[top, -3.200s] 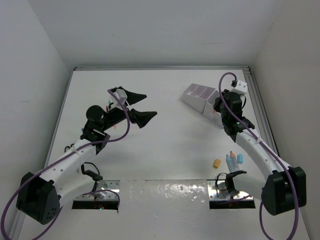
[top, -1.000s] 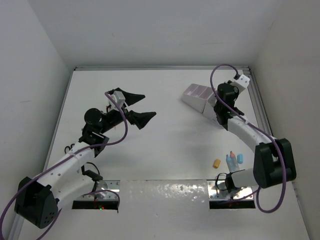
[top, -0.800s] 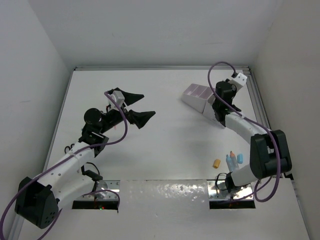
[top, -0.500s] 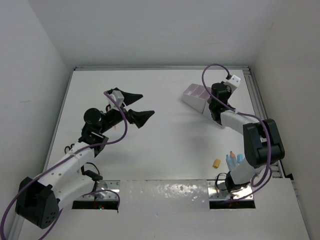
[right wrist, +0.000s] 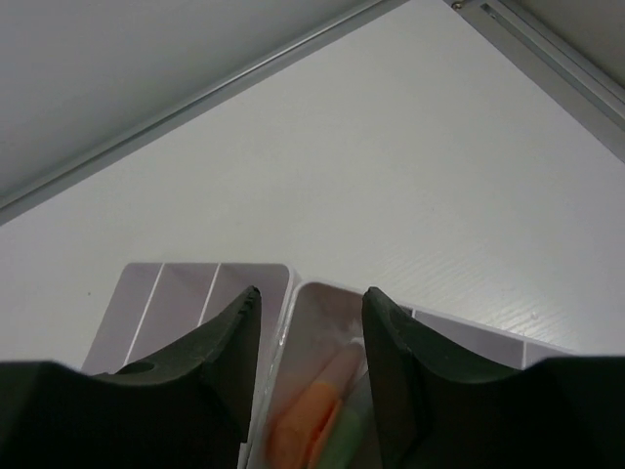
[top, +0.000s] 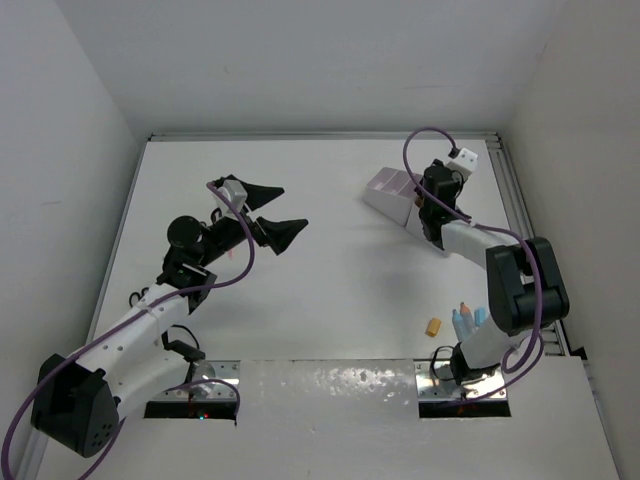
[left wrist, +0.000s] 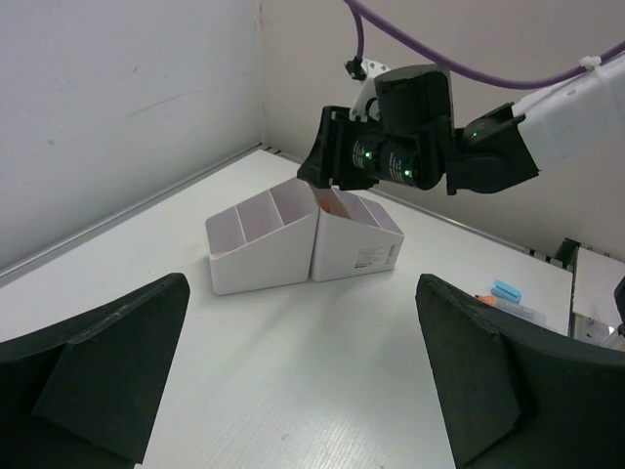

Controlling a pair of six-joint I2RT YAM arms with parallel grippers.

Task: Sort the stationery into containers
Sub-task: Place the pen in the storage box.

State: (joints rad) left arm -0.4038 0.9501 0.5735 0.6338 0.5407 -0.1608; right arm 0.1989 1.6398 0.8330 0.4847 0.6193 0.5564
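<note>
Sorting partly done: right gripper [right wrist: 308, 298], jaws parted, is hanging over a far-right organiser [left wrist: 259, 249] compartment where an orange pencil [right wrist: 298, 425] is lying; left gripper [top: 272, 210] is hovering wide open, empty; blue-capped bottles [top: 462, 320] and a small orange piece [top: 433, 326] are lying unsorted near right.

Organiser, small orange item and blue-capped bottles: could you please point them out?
organiser [left wrist: 259, 256], left wrist view, front wall of the left block
small orange item [top: 433, 326], top external view, its middle
blue-capped bottles [top: 459, 320], top external view, body of the left one
</note>
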